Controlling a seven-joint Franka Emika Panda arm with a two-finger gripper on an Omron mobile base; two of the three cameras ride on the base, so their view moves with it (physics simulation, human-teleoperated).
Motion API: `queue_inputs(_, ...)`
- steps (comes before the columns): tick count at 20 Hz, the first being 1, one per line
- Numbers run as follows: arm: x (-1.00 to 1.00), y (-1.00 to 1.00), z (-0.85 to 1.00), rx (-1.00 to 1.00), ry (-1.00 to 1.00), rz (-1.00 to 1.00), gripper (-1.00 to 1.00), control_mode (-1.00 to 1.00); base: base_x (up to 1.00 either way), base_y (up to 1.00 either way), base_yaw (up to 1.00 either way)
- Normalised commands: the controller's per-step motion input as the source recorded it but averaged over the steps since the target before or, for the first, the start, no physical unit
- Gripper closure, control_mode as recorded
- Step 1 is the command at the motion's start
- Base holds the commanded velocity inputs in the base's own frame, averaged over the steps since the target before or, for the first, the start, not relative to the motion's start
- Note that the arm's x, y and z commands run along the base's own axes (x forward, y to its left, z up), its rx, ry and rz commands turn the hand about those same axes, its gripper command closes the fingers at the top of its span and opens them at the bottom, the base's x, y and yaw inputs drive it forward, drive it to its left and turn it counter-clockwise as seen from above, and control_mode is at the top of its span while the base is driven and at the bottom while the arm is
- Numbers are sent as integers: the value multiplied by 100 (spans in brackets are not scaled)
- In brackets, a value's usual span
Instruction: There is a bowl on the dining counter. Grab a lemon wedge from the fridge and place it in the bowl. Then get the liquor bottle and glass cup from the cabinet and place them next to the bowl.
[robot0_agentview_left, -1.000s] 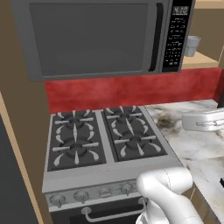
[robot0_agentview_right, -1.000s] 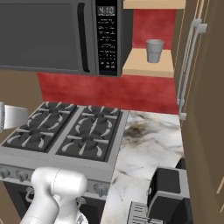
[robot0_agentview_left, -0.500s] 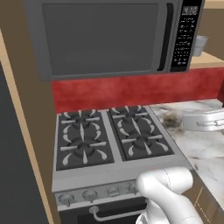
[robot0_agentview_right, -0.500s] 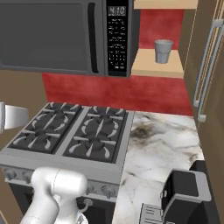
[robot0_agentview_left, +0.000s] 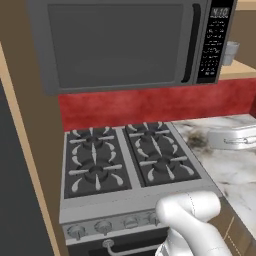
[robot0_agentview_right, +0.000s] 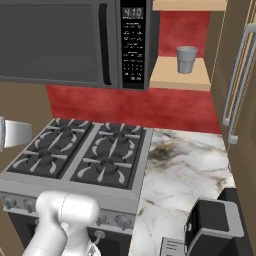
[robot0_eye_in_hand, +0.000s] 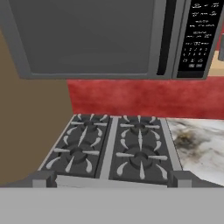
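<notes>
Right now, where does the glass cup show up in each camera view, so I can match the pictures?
Left base view: glass cup at the right edge, upper part, partly hidden behind the microwave.
Right base view: cup upper right, standing on the wood shelf.
Hand view: I cannot make it out.
Shared landmark: the microwave's keypad, just left of the cup.

The marbled desk (robot0_agentview_right: 187, 170) runs to the right of the stove (robot0_agentview_right: 82, 160), its white-grey top marked by a dark stain near the stove's back corner. A dark coffee machine stands at its near edge. Above, the tan wood shelf (robot0_agentview_right: 170, 80) of the cabinet (robot0_agentview_right: 185, 45) carries the glass cup (robot0_agentview_right: 186, 59), standing upright.
</notes>
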Motion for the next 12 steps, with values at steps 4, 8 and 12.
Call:
queue_inputs(4, 0, 0, 0, 0, 0, 0, -100, 100, 67, -60, 2)
queue_inputs(8, 0, 0, 0, 0, 0, 0, -100, 100, 31, -75, 9)
queue_inputs(12, 0, 0, 0, 0, 0, 0, -100, 100, 6, -91, 8)
